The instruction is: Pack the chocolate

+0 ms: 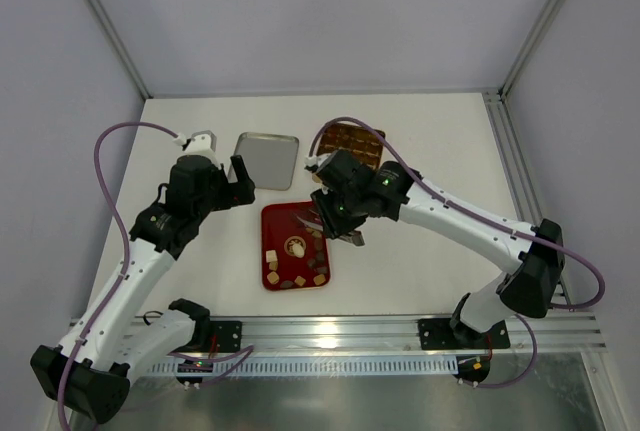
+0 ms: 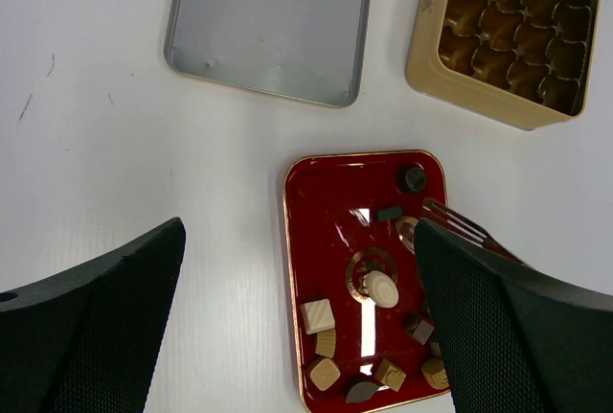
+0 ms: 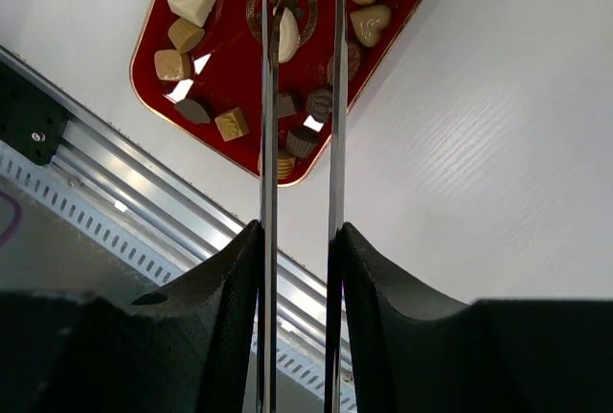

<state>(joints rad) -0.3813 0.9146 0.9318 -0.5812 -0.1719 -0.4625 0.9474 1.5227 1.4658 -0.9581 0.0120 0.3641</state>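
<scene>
The chocolate, several tan cubes and dark lumps plus one whitish round piece (image 2: 381, 288), lies on a red tray (image 1: 275, 221). My right gripper (image 3: 299, 236) is shut on a pair of metal tongs (image 3: 268, 97). The tong blades reach out over the tray, their tips standing apart well behind the whitish piece (image 3: 288, 37). In the top view the right gripper (image 1: 345, 229) hangs over the tray's right edge. My left gripper (image 2: 299, 231) is open and empty. It hovers above the bare table (image 2: 115, 173), behind and left of the chocolate.
A gold tin (image 2: 508, 30) with empty grid compartments stands behind the tray to the right. Its silver lid (image 2: 268, 25) lies upturned behind the tray to the left. An aluminium rail (image 3: 144, 193) runs along the near table edge.
</scene>
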